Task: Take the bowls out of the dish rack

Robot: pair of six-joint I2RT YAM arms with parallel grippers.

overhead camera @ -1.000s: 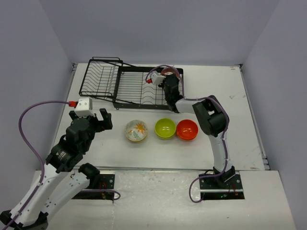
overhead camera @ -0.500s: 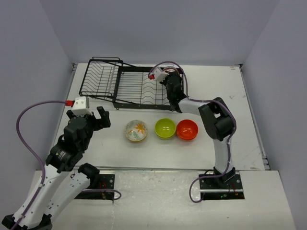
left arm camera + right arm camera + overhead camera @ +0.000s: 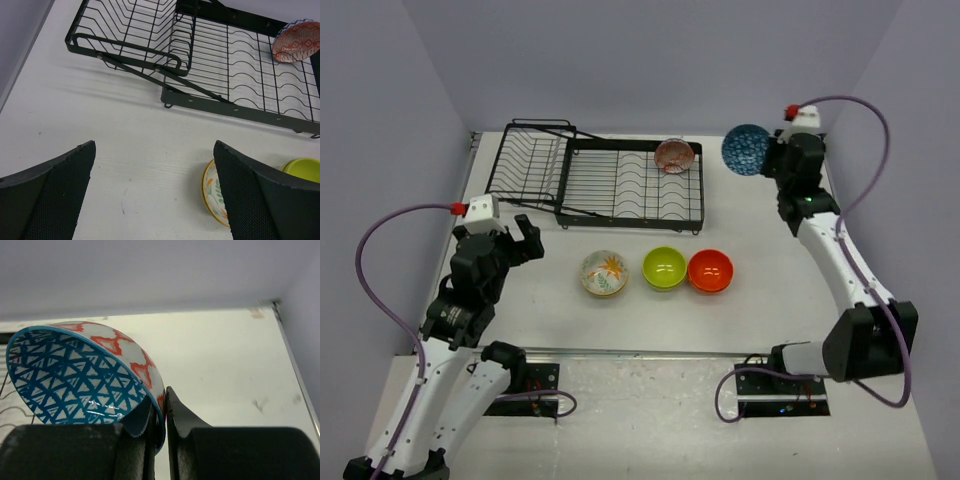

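carrying the blue bowl clear of the rack, one more waiting inside

i'm holding the blue bowl (image 3: 80, 375) in the right tool (image 3: 161, 405), jaws pinched almost shut on its rim, at about 1 o'clock in the overhead view, just off the 3 o'clock end of the dish rack (image 3: 610, 180). next, i'm judging, it needs lowering toward 5 o'clock beside the orange bowl (image 3: 710, 270), green bowl (image 3: 665, 267) and floral bowl (image 3: 604, 273), then releasing. the left tool (image 3: 154, 150) is hanging wide open and empty at 9 o'clock. the pinkish bowl (image 3: 674, 155) is leaning in the rack's 1 o'clock corner. i can't tell how high the blue bowl is sitting above the desk (image 3: 790, 290); the fingers are hiding its lower edge.
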